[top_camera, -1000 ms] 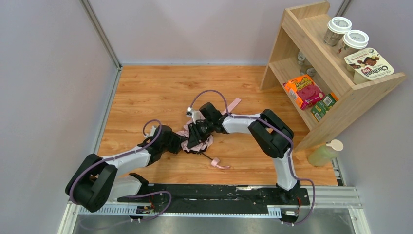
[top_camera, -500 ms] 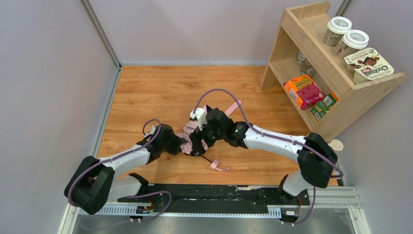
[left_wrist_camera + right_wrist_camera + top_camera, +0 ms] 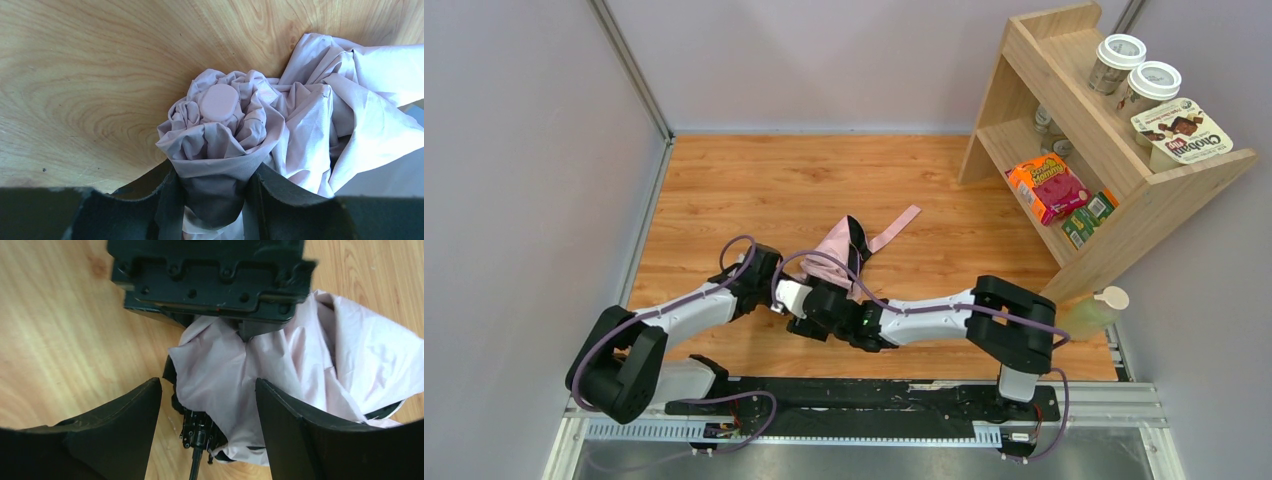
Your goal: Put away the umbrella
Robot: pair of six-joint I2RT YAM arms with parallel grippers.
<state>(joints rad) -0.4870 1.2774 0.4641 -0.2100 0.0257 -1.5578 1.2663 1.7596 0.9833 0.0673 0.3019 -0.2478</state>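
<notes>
The pale pink umbrella [image 3: 836,250] lies bunched on the wooden floor, with its pink strap [image 3: 896,227] trailing to the far right. My left gripper [image 3: 212,200] is shut on the umbrella's gathered top end [image 3: 220,125], just below its round pink cap [image 3: 218,100]. In the top view the left gripper [image 3: 769,285] sits at the umbrella's near-left end. My right gripper [image 3: 207,432] is open, its fingers on either side of loose pink fabric [image 3: 235,375] and the dark ribs and shaft [image 3: 200,432]. In the top view the right gripper [image 3: 809,318] is just in front of the umbrella. The handle is hidden.
A wooden shelf [image 3: 1114,180] stands at the right, holding jars [image 3: 1151,82], an orange box [image 3: 1048,186] and other packets. A pale green bottle [image 3: 1091,313] stands by its near foot. Grey walls close the left and back. The right arm crosses low in front of the umbrella.
My right gripper has turned almost in place at the umbrella, with the forearm low and pointing left. The umbrella has shifted and its fabric now stands out to the far right. The left gripper keeps its hold.
</notes>
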